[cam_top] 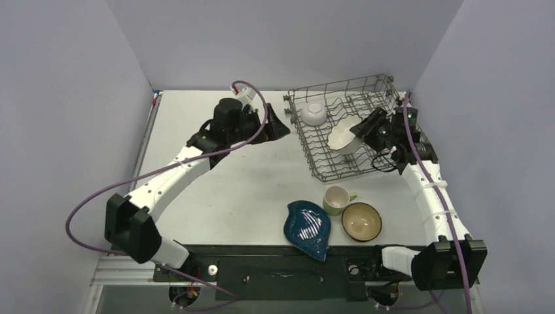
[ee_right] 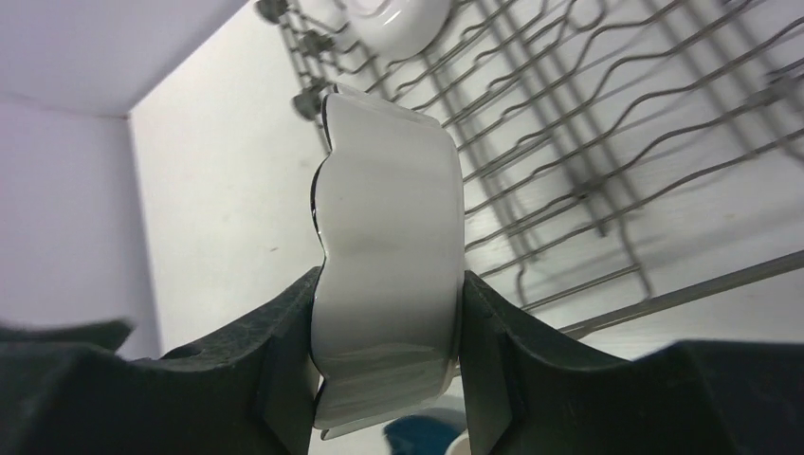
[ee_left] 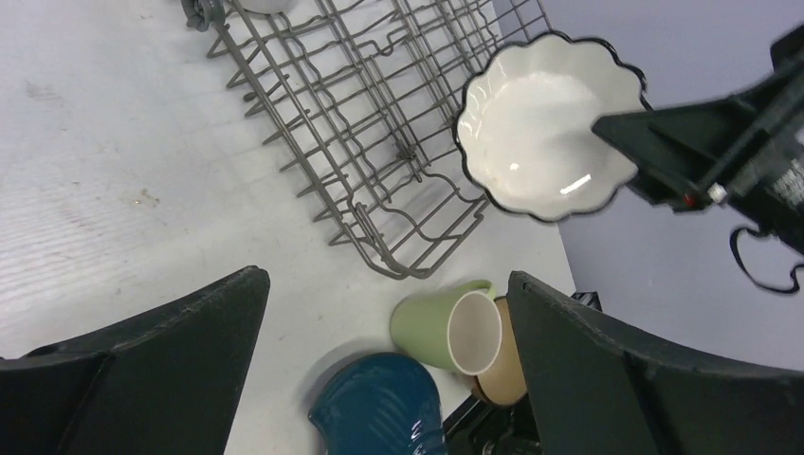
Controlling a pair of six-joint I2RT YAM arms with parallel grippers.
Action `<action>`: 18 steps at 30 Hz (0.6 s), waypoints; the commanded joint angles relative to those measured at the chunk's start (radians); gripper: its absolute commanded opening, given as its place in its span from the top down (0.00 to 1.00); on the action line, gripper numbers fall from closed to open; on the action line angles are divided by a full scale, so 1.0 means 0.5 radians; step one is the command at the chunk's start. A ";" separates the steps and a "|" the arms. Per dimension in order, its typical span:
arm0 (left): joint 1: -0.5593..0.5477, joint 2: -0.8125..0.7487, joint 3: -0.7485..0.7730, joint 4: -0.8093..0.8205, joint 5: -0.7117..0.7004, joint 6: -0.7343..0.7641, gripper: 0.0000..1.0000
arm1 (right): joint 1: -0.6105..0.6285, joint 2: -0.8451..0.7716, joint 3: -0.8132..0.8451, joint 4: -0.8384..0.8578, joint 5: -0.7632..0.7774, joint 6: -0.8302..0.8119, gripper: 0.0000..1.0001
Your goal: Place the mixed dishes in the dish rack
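The grey wire dish rack (cam_top: pixel 314 140) stands at the back right, with the small white bowl (cam_top: pixel 313 112) in its far left corner. My right gripper (cam_top: pixel 362 131) is shut on the white scalloped plate (cam_top: pixel 343 136) and holds it tilted over the rack's middle; the plate also shows in the left wrist view (ee_left: pixel 545 128) and between the right fingers (ee_right: pixel 389 275). My left gripper (cam_top: pixel 280 124) is open and empty, just left of the rack. The pale green mug (cam_top: pixel 337 199), the brown bowl (cam_top: pixel 361 221) and the dark blue leaf dish (cam_top: pixel 307 228) sit on the table near the front.
The rack's tines (ee_right: pixel 607 104) rise under the held plate. Grey walls close in the table on the left, back and right. A black rail (cam_top: pixel 275 258) runs along the near edge between the arm bases.
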 commanded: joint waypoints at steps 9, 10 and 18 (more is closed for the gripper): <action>-0.007 -0.937 -0.429 -0.351 -0.209 0.208 0.04 | 0.316 0.609 0.869 -0.370 1.385 -0.653 1.00; -0.006 -1.047 -0.467 -0.342 -0.208 0.193 0.04 | 0.358 0.690 0.954 -0.389 1.441 -0.697 1.00; -0.005 -1.445 -0.718 -0.473 -0.266 0.149 0.04 | 0.578 1.199 1.496 -0.552 1.950 -1.075 1.00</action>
